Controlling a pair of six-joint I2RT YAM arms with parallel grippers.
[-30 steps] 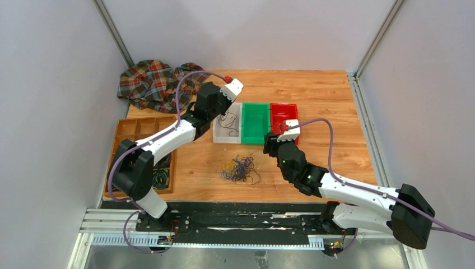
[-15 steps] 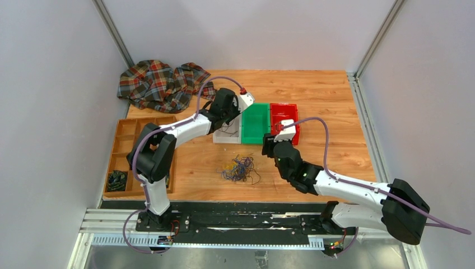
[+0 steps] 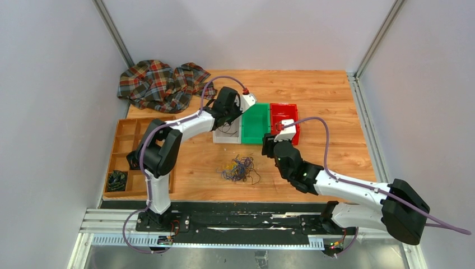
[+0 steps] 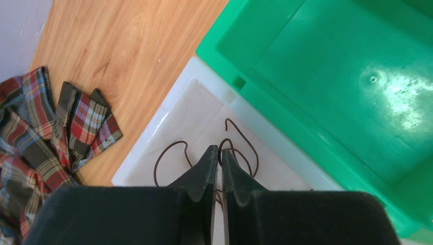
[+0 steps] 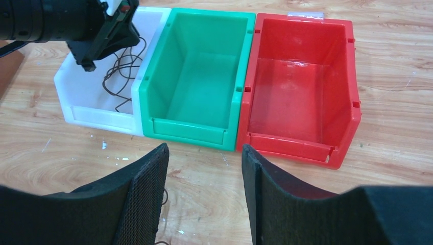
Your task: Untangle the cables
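A tangle of thin dark, blue and yellow-orange cables [image 3: 240, 168] lies on the wooden table, in front of the bins. One dark brown cable [image 4: 168, 148] lies looped inside the white bin [image 4: 153, 153]; the right wrist view shows this brown cable [image 5: 122, 66] too. My left gripper [image 4: 219, 150] hangs low in that bin. Its jaws are nearly together, and the cable's end loop sits in the thin slit at their tips. My right gripper [image 5: 204, 148] stands open and empty over bare wood, just in front of the green bin [image 5: 194, 87], to the right of the tangle.
A red bin [image 5: 296, 92] adjoins the green one on the right. A plaid cloth [image 3: 157, 84] lies bunched at the back left. A wooden divided tray [image 3: 131, 134] on the left holds a black coiled bundle [image 3: 116, 179]. The cell's walls close in both sides.
My left arm has lowered its gripper into the white bin with the brown cable. The right gripper has barely moved.
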